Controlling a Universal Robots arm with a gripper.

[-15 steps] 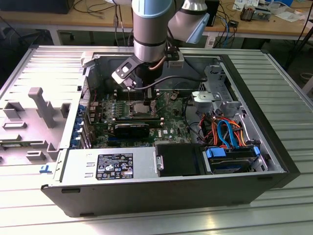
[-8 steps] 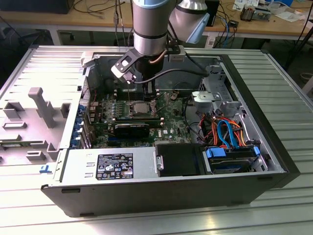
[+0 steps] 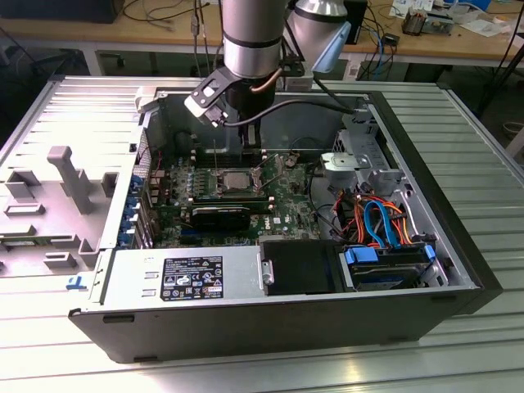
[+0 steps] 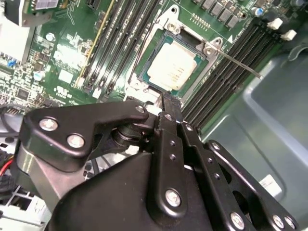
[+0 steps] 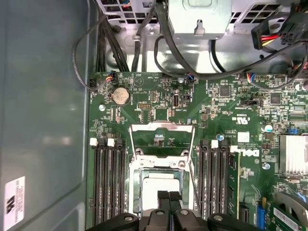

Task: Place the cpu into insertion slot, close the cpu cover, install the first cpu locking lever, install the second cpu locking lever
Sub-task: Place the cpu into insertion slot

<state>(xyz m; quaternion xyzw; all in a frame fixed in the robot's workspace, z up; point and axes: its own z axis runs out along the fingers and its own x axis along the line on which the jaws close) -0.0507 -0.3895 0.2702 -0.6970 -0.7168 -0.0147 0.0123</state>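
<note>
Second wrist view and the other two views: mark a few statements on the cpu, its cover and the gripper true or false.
1. The flat square silver-grey cpu sits in the square dark insertion slot. True.
2. The thin silver frame-shaped cpu cover is shut over the cpu. False: it is swung open.
3. The black gripper grips the cpu. False: it is poised by the slot and holds nothing.
4. The black computer case lies open on its side. True.

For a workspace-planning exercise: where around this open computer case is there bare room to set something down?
Free: the ribbed silver table top at the exterior view's right; the bare grey case panel beside the black memory slots. Crowded: the orange and blue cables, and the square metal-rimmed socket under the black gripper.
</note>
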